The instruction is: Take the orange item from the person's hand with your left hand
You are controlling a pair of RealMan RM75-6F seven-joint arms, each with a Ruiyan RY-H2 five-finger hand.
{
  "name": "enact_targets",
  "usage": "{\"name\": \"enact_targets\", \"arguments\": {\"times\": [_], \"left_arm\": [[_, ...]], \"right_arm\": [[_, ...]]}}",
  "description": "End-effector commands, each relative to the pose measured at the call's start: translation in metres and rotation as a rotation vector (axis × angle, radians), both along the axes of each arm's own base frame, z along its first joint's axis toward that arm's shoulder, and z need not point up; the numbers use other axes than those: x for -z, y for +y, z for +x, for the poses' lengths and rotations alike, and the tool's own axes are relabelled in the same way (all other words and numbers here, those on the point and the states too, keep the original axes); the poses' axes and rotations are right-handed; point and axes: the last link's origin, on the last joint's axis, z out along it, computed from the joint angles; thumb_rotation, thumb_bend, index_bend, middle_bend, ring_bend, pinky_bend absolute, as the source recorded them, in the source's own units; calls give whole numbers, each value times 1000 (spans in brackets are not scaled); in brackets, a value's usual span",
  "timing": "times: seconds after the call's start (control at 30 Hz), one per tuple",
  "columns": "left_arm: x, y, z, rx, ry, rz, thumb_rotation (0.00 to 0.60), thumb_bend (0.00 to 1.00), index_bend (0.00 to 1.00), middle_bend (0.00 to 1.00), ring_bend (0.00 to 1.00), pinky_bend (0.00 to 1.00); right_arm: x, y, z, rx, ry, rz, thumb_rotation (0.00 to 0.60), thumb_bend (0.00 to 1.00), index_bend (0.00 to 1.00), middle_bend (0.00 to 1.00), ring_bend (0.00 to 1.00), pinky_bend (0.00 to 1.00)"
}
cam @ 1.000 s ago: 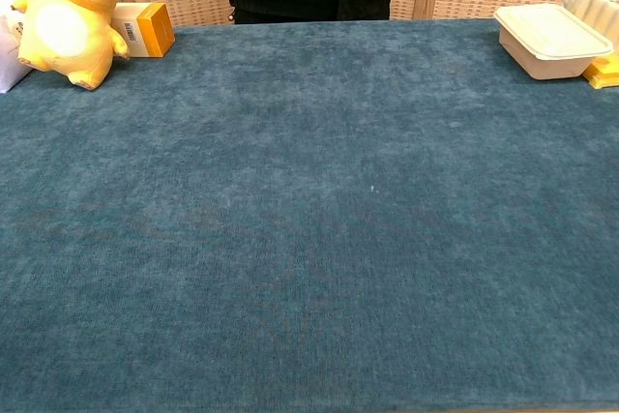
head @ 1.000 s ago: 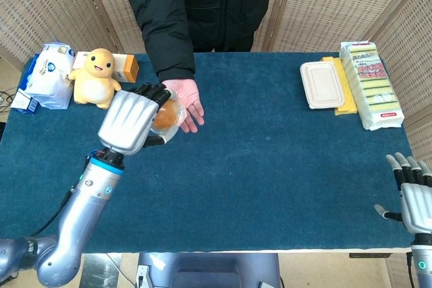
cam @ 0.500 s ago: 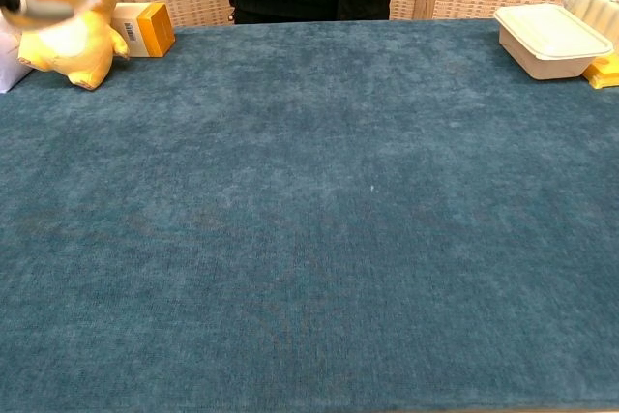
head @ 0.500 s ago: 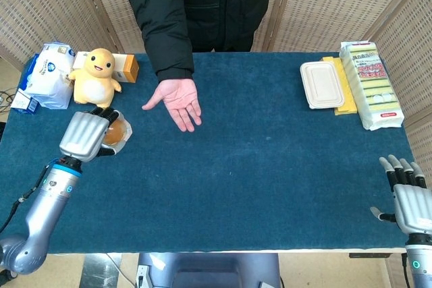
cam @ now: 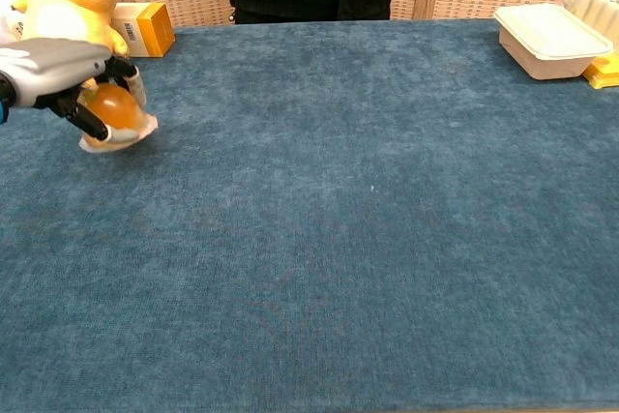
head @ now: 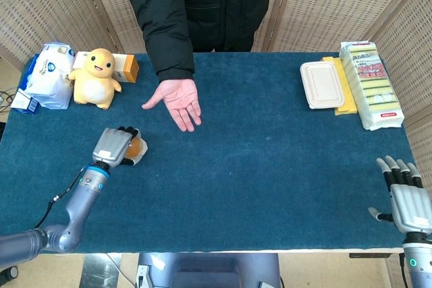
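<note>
Low over the blue table's (head: 270,166) left side, the left hand (head: 115,146) holds the orange item (cam: 112,109) in curled fingers.
Its clear wrapper shows beneath the fingers, close to the cloth; whether it touches, I cannot tell. Well apart, the person's hand (head: 178,98) lies palm up. At the near right corner, the right hand (head: 408,197) is spread, holding nothing.

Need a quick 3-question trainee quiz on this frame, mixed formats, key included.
1. True or false: the left hand holds the orange item.
2. The person's hand is: A) palm up with nothing in it B) gripping a box C) out of view.
3. Fill in: the right hand holds ____.

Key: 1 true; 2 A; 3 nothing.
</note>
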Motion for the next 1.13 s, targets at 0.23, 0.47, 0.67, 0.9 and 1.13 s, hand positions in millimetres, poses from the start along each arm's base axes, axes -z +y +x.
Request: {"name": "enact_targets", "arguments": {"times": [0.23,0.47,0.67,0.9,1.13], "left_arm": [[-9,-8,9,29,-78,-6,600,121,0,0,0,240],[-59,-42,-2,69,-155,63,600,93,0,0,0,190],[-99,-106,-54,2,-125,191,600,41,0,0,0,52],[-127,-177,-86,-134,-117,326,600,0,0,0,0,0],[-133,-204,-92,-138,-137,357,600,0,0,0,0,0]], "right_arm": [[-1,0,2,-3,-2,1,600,0,76,36,0,0],[-3,2,2,-4,-6,-5,600,0,75,36,0,0],[-4,4,3,-8,-5,-5,600,0,75,36,0,0],[-4,6,6,-23,8,-12,600,0,76,36,0,0],[-6,7,8,-31,40,-42,600,0,76,36,0,0]]}}
